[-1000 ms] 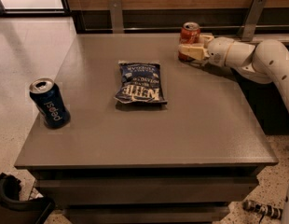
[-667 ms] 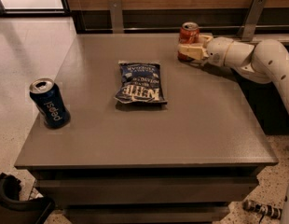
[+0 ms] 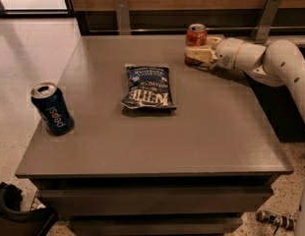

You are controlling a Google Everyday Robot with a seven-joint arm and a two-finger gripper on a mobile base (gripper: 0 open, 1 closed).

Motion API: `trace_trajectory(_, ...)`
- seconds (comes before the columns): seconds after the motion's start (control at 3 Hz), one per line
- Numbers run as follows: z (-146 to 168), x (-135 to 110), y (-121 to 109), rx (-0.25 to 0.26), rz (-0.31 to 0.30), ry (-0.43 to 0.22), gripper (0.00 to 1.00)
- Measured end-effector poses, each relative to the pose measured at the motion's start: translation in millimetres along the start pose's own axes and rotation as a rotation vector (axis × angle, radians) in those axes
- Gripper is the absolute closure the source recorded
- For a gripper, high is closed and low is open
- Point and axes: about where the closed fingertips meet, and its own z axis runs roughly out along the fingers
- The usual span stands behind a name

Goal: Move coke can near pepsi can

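The coke can [image 3: 196, 35], red-orange with a silver top, stands upright at the table's far right edge. My gripper [image 3: 197, 54] reaches in from the right on a white arm [image 3: 263, 58] and sits right against the can's lower half, hiding part of it. The pepsi can [image 3: 52, 108], dark blue with white lettering, stands upright near the table's left edge, far from the coke can.
A flat blue chip bag [image 3: 147, 86] lies mid-table between the two cans. The grey table [image 3: 206, 132] has a wall with metal brackets [image 3: 122, 14] behind it. A dark object [image 3: 15, 213] sits on the floor at the lower left.
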Motion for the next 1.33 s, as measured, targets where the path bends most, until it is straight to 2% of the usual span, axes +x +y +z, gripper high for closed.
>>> trace_trajectory(0.33,-12.4,-18.4,10.9,0.014,-0.009,0.01,1.0)
trace_trajectory(0.67,-43.4,-61.9,46.2,0.044,-0.012,-0.002,1.0)
trace_trajectory(1.0,-57.8,-80.3,69.4,0.048,-0.001,-0.021,1.0)
trace_trajectory(1.33,-72.8,-100.9,107.6,0.067,-0.007,-0.034,1.0)
